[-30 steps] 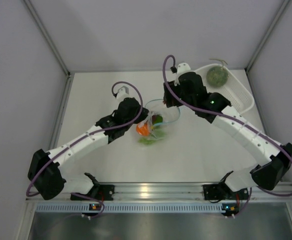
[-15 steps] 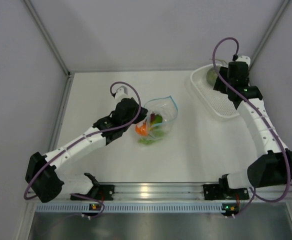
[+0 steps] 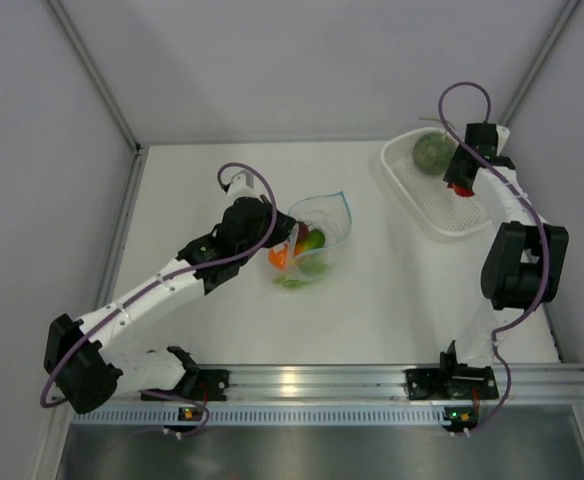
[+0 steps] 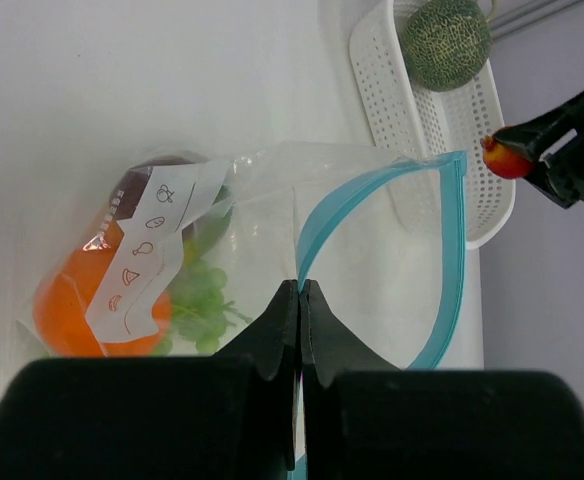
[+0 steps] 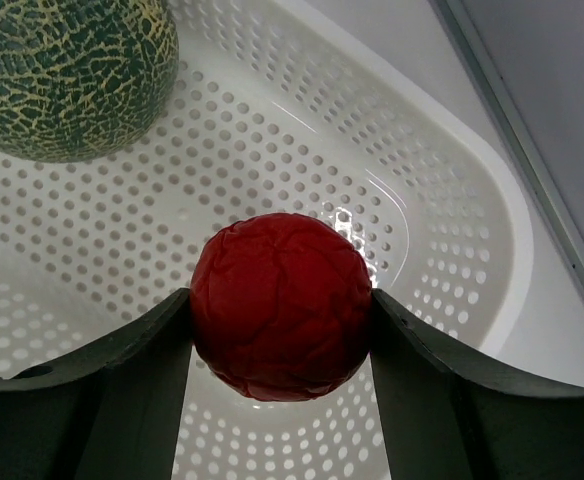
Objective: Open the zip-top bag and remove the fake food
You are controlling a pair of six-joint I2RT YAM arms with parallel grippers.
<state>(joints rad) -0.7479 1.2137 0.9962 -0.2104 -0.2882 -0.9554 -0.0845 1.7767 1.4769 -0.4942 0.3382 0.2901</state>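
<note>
The clear zip-top bag (image 3: 322, 232) lies mid-table, its blue zip strip (image 4: 452, 250) spread apart. My left gripper (image 4: 300, 290) is shut on the near side of that strip, at the bag's left rim (image 3: 288, 238). Inside the bag are fake food pieces: an orange ball (image 4: 67, 315), leafy green (image 4: 197, 305) and a dark red piece (image 4: 167, 165). My right gripper (image 5: 282, 300) is shut on a red ball (image 5: 280, 305) and holds it above the white basket (image 5: 452, 200) at the back right (image 3: 459, 187). A grey-green melon (image 5: 67, 70) rests in the basket.
The white perforated basket (image 3: 419, 203) stands slantwise by the right wall, the melon (image 3: 433, 153) at its far end. Grey walls and metal rails close the table at the left, back and right. The arm bases sit along the near rail (image 3: 292, 385).
My right arm swung away from the bag to the basket at the back right with the red ball in its jaws. The left gripper kept its hold and the bag's mouth narrowed a little.
</note>
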